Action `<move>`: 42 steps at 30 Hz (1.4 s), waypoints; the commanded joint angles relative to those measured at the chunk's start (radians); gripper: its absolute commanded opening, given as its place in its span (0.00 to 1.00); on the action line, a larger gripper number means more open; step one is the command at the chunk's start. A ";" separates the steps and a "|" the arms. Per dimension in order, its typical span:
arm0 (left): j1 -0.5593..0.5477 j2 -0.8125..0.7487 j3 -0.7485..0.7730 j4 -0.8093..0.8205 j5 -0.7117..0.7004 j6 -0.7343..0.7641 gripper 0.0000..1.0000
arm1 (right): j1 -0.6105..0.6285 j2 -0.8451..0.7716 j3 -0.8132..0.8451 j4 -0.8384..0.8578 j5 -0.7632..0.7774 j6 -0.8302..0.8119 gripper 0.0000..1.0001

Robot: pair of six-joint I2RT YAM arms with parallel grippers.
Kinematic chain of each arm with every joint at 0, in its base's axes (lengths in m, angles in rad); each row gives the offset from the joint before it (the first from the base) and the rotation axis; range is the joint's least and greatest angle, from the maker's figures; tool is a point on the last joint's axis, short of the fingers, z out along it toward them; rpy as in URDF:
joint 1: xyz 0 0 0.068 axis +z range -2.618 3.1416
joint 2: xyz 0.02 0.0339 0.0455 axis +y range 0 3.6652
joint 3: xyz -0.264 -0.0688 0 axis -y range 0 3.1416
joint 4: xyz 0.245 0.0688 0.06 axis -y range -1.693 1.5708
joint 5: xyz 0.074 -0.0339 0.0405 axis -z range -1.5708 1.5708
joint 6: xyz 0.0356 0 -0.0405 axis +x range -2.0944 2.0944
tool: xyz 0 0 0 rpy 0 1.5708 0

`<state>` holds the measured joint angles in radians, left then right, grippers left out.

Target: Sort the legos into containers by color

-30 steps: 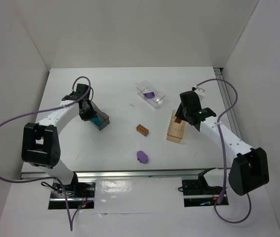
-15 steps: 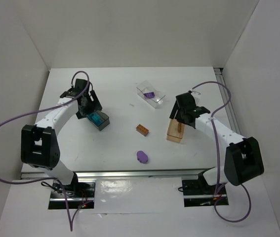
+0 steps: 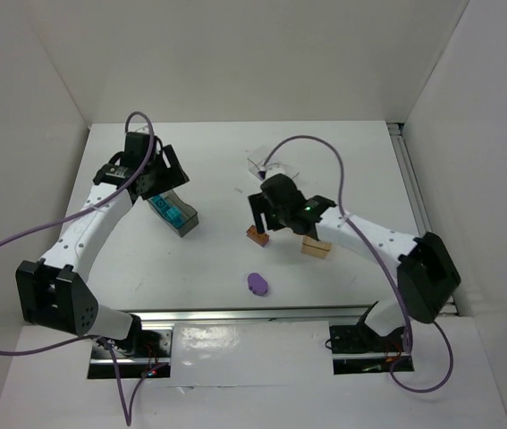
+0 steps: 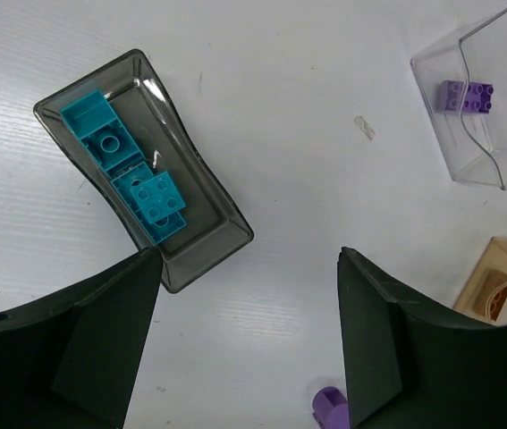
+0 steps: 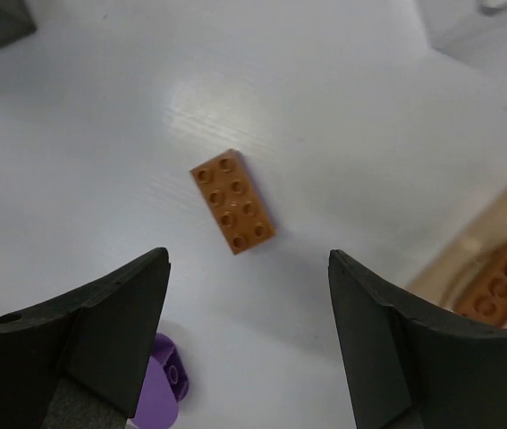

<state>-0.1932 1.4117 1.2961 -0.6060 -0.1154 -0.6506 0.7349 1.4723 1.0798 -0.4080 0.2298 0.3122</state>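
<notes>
Handling of orange-brown brick: judged light, rigid and hard-shelled, not fragile. Its smooth side walls may slip under a skewed pinch. The recommended hold is across the two long side walls at mid-length, with the jaws square to those walls. A hold on the corners would likely twist the piece. In the right wrist view its long axis runs from 11 o'clock to 5 o'clock, so a small wrist turn appears necessary before closing.

Appearance: two-by-four block, eight round studs up, uniform glossy orange-brown, lying flat.

Location: loose on the white surface, near the middle, beneath the right jaws and not touching them. The tan container stands at 3 o'clock of it, apart, and holds one like-coloured brick. The flat purple oval piece lies at 6 o'clock, also apart.

Jaw state: right jaws stand wide and hold nothing. Left jaws stand wide and hold nothing, above the dark-grey container, which holds three teal bricks. The clear container holds one purple brick.
</notes>
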 commanded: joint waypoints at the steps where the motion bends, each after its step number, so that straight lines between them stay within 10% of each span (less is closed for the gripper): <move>1: -0.003 -0.034 0.011 0.014 0.031 0.043 0.84 | 0.073 0.115 0.057 -0.006 -0.040 -0.163 0.79; 22: -0.012 -0.053 -0.018 0.046 0.122 0.071 0.75 | 0.086 0.390 0.163 0.048 -0.024 -0.173 0.56; 42: -0.012 -0.043 -0.018 0.055 0.149 0.089 0.75 | 0.124 0.367 0.229 -0.006 0.054 -0.130 0.67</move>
<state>-0.2020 1.3895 1.2846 -0.5808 0.0174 -0.5781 0.8650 1.8416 1.2518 -0.4156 0.2520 0.1650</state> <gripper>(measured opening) 0.751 0.666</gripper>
